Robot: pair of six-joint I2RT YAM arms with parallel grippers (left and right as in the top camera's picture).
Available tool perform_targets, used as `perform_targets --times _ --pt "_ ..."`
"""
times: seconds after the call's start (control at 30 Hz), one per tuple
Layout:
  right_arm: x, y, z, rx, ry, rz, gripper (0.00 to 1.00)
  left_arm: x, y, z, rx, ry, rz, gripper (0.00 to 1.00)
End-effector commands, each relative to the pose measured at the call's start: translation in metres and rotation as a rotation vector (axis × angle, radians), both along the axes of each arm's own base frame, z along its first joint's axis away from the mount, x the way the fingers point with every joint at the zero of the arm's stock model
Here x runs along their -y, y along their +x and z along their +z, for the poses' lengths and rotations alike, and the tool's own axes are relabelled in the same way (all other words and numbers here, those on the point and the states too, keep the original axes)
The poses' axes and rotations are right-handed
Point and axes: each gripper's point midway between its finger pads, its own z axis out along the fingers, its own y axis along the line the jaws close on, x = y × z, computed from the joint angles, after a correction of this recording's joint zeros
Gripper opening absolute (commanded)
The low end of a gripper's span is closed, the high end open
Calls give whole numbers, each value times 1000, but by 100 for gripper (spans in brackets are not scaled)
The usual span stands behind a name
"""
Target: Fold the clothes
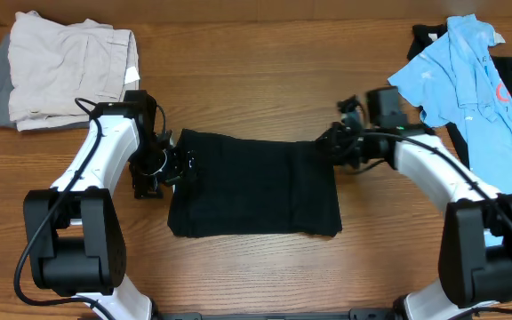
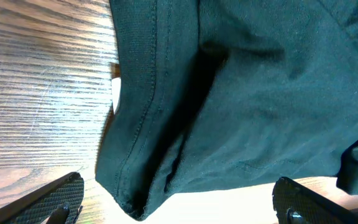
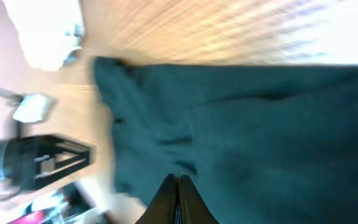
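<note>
R claw closed by black shirt; L claw spread.

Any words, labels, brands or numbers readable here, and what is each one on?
No text can be read in any view.
The white tag at the edge of the black shirt: no print can be made out.
The red mark at the edge of the light blue polo: too small to read.
</note>
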Motion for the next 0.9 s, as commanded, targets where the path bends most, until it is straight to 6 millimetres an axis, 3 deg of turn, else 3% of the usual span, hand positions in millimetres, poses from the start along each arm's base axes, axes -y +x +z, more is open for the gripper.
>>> perform_targets --times 0.0,0.2,0.63,0.73,0.87 --pt "-14 -18 14 -7 221 112 4 4 1 9 30 -15 -9 100" --pt "-33 -27 19 19 405 225 4 4 2 9 33 -15 -9 100" --pt "-32 -31 -48 -151 374 178 4 4 -1 9 23 -12 -10 100" --pt "-26 -29 -68 -209 287 118 5 4 -1 9 24 -12 -10 100" --pt "-25 -28 -76 -211 246 107 9 4 0 9 25 -12 -10 100"
